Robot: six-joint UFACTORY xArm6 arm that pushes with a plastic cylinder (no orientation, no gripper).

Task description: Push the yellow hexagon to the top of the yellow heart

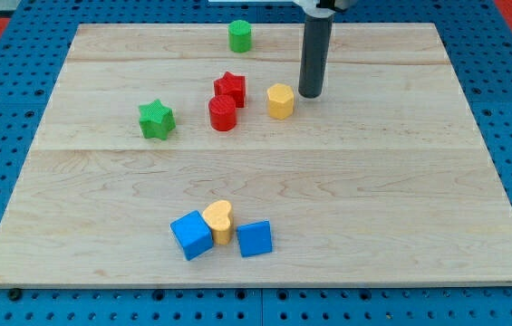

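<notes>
Near the tabletop's bottom edge, left of centre: blue cube, yellow heart, second blue block in a row, heart touching the cube, the second block just beside it. Yellow hexagon sits well apart, in the top half near centre. My tip is just beside the hexagon's right side, toward the top edge. No jaws on this rig, just the rod. Red star and red cylinder left of the hexagon, green star further left, green cylinder by the top edge.

text: none readable | labels: none | numbers: none | signs: none
</notes>
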